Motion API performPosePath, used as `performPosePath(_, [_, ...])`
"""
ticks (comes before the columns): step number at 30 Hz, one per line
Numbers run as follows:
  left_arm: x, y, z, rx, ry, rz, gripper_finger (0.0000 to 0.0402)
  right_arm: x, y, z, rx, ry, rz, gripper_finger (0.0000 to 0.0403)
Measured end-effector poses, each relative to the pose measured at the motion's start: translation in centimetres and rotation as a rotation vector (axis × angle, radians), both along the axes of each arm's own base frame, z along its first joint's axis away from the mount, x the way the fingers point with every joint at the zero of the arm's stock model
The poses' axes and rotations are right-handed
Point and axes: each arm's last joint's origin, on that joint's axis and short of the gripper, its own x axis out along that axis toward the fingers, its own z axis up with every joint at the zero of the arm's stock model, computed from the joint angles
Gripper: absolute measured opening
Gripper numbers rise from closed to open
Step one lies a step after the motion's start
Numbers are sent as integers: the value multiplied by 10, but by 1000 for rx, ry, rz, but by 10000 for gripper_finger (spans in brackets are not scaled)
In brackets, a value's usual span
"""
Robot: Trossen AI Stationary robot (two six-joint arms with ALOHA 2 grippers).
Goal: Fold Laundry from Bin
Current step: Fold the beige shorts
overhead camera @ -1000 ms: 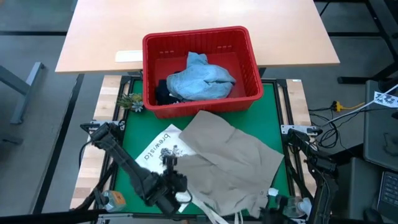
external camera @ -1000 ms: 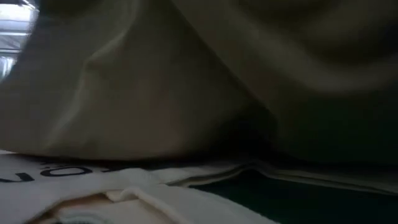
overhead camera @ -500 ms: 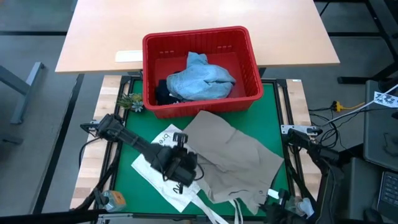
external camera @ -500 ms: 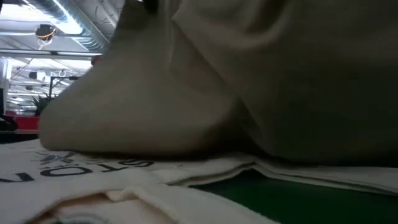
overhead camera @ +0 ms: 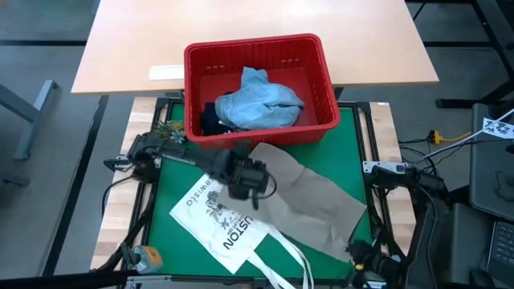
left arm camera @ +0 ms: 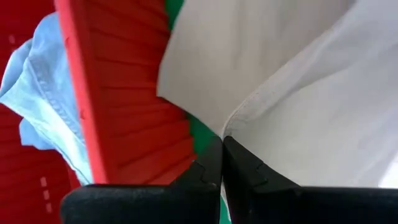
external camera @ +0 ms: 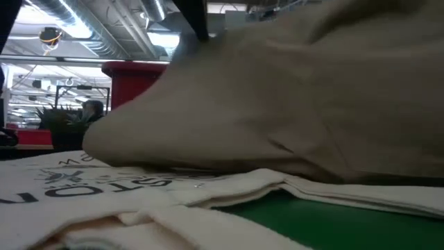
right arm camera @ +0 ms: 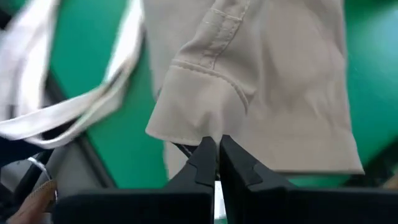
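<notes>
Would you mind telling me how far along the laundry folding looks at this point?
Early. Done: one beige garment is out of the red bin, lying on the green mat. In hand: the left end effector is shut on its edge and the right end effector on its cuff. Left: the denim jeans and dark cloth wait in the bin; nothing is folded.

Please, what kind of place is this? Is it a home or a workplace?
Probably a workshop or robotics lab, not a home. Exposed ducts and pipes run along a high ceiling, cables lie on the floor beside the rig, and the green mat sits in a metal frame.
</notes>
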Motion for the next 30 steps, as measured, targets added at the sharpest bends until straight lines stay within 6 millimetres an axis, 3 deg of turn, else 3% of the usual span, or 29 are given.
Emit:
performPosePath(6, [12,46,-7,-26,-9,56,0,-7,-18,-1,23,-4,-93,5])
performPosePath(12, [19,74,-9,-69,-55,89,0,-15,-38,6,61,-8,-162,5])
performPosePath(23, [22,91,-8,-68,-91,122,0,-24,-60,30,175,7,-210,5])
performPosePath(30, [26,91,-6,-71,-138,120,0,-27,-61,24,162,122,-169,5])
